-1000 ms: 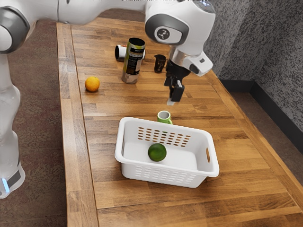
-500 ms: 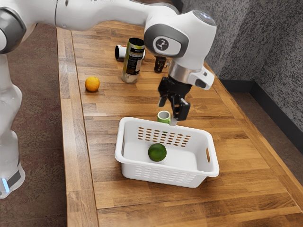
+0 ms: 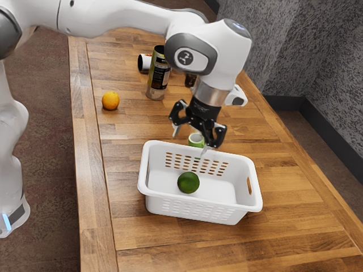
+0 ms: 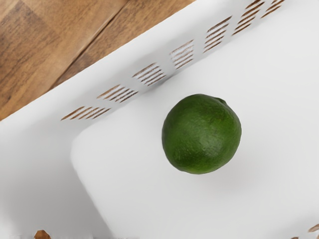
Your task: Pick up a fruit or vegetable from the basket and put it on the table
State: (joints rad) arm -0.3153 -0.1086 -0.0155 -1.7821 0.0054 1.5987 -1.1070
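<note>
Exterior view: the wooden table [image 3: 126, 161] carries the white basket [image 3: 170, 202], with the black gripper [image 3: 189, 143] higher than the basket's rim, open and empty. Cylindrical canister [image 3: 157, 84] stands well apart from the basket, green mug [image 3: 195, 143] just beside it, green fruit [image 3: 188, 182] inside on its floor.

Orange [image 3: 110, 101], green mug [image 3: 194, 143], tall can [image 3: 158, 78]

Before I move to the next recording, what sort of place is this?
Probably a kitchen or dining room, rendered in simulation: a wooden plank table holds a white plastic basket with a round green fruit inside, near a mottled grey wall.
</note>
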